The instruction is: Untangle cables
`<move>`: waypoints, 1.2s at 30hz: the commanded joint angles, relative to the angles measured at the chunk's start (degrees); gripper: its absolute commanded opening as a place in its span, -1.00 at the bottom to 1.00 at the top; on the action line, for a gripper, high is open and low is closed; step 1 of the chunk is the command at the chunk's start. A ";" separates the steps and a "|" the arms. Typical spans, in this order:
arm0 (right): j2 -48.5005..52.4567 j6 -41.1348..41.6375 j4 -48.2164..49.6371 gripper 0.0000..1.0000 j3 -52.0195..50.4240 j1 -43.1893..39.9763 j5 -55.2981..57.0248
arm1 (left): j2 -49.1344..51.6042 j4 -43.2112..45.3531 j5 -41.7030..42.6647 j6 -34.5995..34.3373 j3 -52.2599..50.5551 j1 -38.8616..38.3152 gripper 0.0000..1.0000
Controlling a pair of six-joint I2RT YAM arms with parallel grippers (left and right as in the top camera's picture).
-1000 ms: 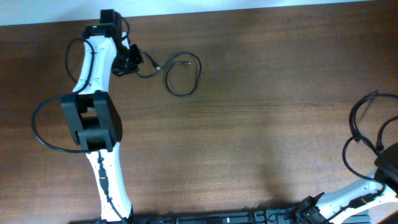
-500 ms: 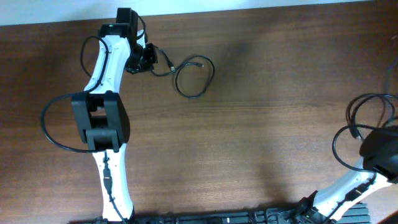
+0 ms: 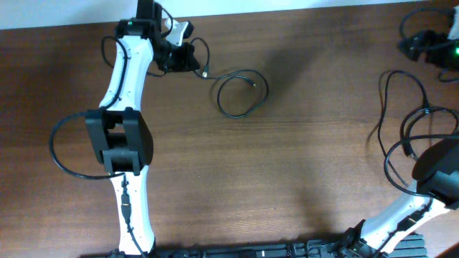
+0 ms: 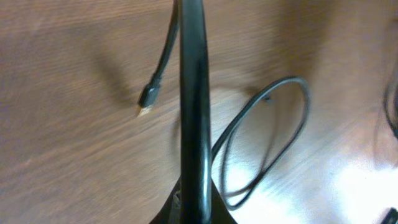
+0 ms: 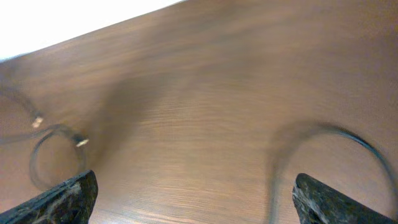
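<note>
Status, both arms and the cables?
Left gripper shut on cable, loop held off the table. Right gripper open, empty, far side. Nothing in the way.

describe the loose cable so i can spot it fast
Find the left arm at the table's far edge. Right of its tool hangs a cable curled into one round loop. It is about as thick as the arm wires and hangs above the wood.

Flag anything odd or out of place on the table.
Nothing looks spilled or broken. The only oddity is the cable: pinched by the left gripper near the far edge of the table, its long end curls into a loop, and a short plug end sticks out loose.
</note>
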 commanded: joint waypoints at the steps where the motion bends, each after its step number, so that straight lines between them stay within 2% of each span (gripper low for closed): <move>1: -0.85 -11.30 -1.99 0.98 -0.15 5.92 -8.83 | 0.15 -3.04 3.98 5.16 12.59 -4.09 -1.00; 4: -1.46 -20.59 -4.52 0.98 -0.15 12.90 -9.57 | 0.15 -3.45 4.00 5.16 21.31 -6.60 -1.00; 5: -1.64 -25.49 -5.57 0.98 -0.15 16.22 -11.72 | 0.15 -3.43 4.00 5.18 24.76 -7.67 -1.00; 8: -1.64 -31.41 -5.99 0.98 -0.15 22.10 -16.90 | 0.15 -3.23 3.98 5.14 31.47 -9.97 -1.00; 9: -1.64 -35.30 -5.75 0.97 -0.15 26.77 -19.96 | 0.15 -2.82 4.26 4.37 34.53 -11.23 -1.00; 12: -1.64 -35.41 -4.24 0.97 -0.15 29.94 -19.91 | 0.15 -2.10 7.15 3.41 35.71 -12.24 -1.00; 15: -1.64 -35.36 0.31 0.98 -0.15 33.83 -19.56 | 0.15 -1.07 17.16 3.41 36.87 -13.31 -1.00; 19: -1.64 -34.67 4.22 0.99 -0.15 34.67 -19.02 | 0.15 -1.20 23.19 3.41 36.87 -14.10 -1.00; 20: -1.64 -34.47 4.37 0.89 -0.15 34.64 -19.02 | 0.15 -1.11 24.37 3.41 36.87 -14.10 -1.00; 21: -1.64 -34.45 4.35 0.64 -0.15 34.67 -18.99 | 0.15 -1.05 25.46 3.43 36.87 -14.10 -1.00; 22: -1.64 -34.05 4.35 0.04 -0.15 34.67 -18.91 | 0.15 -1.05 25.90 3.41 36.87 -14.10 -1.00; 23: -1.64 -33.59 4.35 -0.85 -0.15 34.67 -17.81 | 0.15 -0.96 25.81 3.43 36.87 -14.10 -1.00; 24: -1.64 -31.91 4.42 -0.92 -0.15 34.67 -16.39 | 0.15 -0.72 25.27 3.41 36.85 -14.08 -1.00; 26: -1.64 -31.67 4.48 -0.92 -0.13 34.60 -16.24 | 0.15 -0.72 20.52 3.28 36.87 -13.97 -0.98; 27: -1.73 -31.65 4.81 -0.92 -0.13 34.45 -16.24 | 0.15 -0.76 18.67 2.47 36.85 -13.99 -0.56; 28: -1.79 -29.55 6.21 -0.92 0.00 33.81 -15.98 | 0.15 -0.90 16.22 1.16 36.85 -13.99 0.35; 29: -1.79 -22.73 10.29 -0.92 0.24 32.26 -14.43 | 0.15 -1.75 11.63 0.59 36.85 -13.97 0.98; 31: -1.84 -12.04 16.48 -0.92 0.24 29.92 -10.97 | 0.15 -3.26 8.26 0.59 36.85 -13.99 0.98; 33: -1.88 2.12 24.83 -0.92 0.24 25.59 -7.39 | 0.15 -5.66 4.92 0.61 36.85 -13.99 0.98; 35: -2.10 12.31 32.30 -0.92 0.24 21.09 -7.45 | 0.15 -7.65 2.21 0.66 36.85 -13.99 0.98; 36: -2.36 14.49 34.97 -0.92 0.24 19.37 -7.43 | 0.15 -8.48 1.95 0.85 36.85 -13.99 0.98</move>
